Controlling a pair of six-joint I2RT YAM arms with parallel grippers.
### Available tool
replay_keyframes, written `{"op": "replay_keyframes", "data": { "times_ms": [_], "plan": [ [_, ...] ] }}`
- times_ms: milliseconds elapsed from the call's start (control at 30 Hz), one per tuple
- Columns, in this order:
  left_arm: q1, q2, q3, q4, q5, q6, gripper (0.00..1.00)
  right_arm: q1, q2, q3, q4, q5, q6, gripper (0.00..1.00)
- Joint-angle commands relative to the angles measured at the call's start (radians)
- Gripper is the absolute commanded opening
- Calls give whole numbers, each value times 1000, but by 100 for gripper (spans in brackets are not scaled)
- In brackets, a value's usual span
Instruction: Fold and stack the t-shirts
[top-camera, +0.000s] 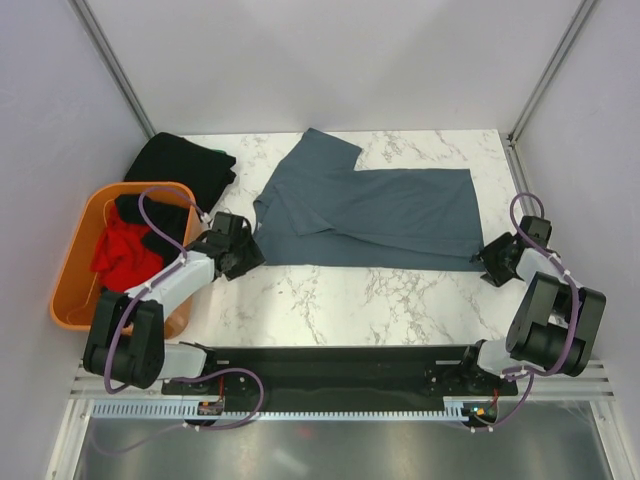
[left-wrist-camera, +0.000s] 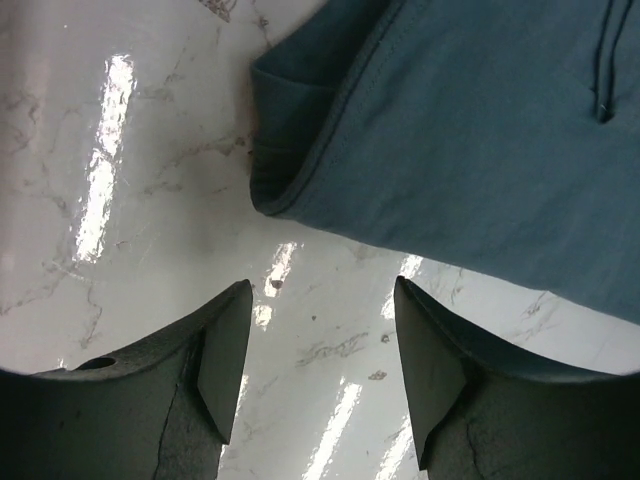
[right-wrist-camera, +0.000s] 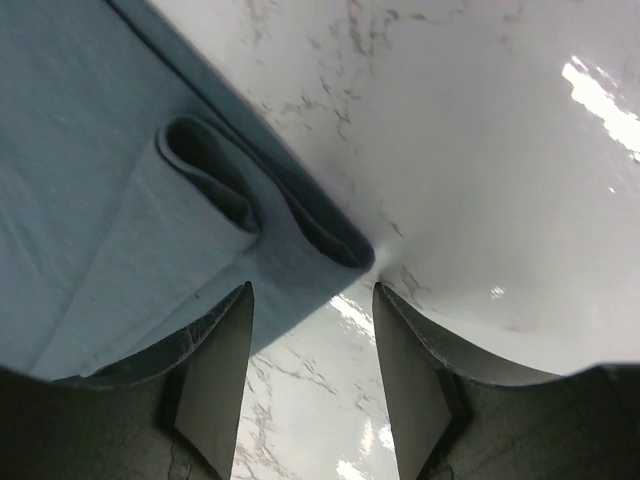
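Note:
A slate blue-grey t-shirt (top-camera: 380, 215) lies partly folded across the middle of the marble table. My left gripper (top-camera: 248, 247) is open and empty just off the shirt's near left corner (left-wrist-camera: 290, 190); in the left wrist view bare marble shows between its fingers (left-wrist-camera: 225, 360). My right gripper (top-camera: 486, 262) is open and empty at the shirt's near right corner (right-wrist-camera: 300, 240), whose folded hem lies just ahead of the fingers (right-wrist-camera: 215, 380). A black t-shirt (top-camera: 185, 165) lies at the back left. A red t-shirt (top-camera: 122, 252) and a black one (top-camera: 150, 215) sit in the orange basket.
The orange plastic basket (top-camera: 75, 270) stands at the table's left edge beside my left arm. Grey walls and metal frame posts (top-camera: 115, 70) close in the back and sides. A black base rail (top-camera: 340, 365) runs along the near edge.

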Motion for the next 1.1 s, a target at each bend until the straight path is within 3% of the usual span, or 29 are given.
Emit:
{"op": "replay_keyframes", "data": {
  "times_ms": [0,367,600,700,733,867,1067],
  "plan": [
    [19,12,-37,107,-34,-52,66,-6,56,-19,71,-19,-18,59],
    [28,78,-41,193,-74,-89,64,-6,84,-30,102,-22,-18,47],
    [43,154,-30,244,-59,-113,55,-10,87,-36,100,-25,-28,29],
    [52,174,-31,265,-42,-113,46,-10,96,-35,103,-27,-26,26],
    [54,176,-30,270,-37,-113,37,-10,97,-35,105,-27,-25,25],
    [63,184,-34,285,-20,-110,21,-10,90,-36,103,-18,-26,23],
    [69,184,-41,296,-9,-109,6,-12,62,-41,94,8,-31,31]
  ]
}}
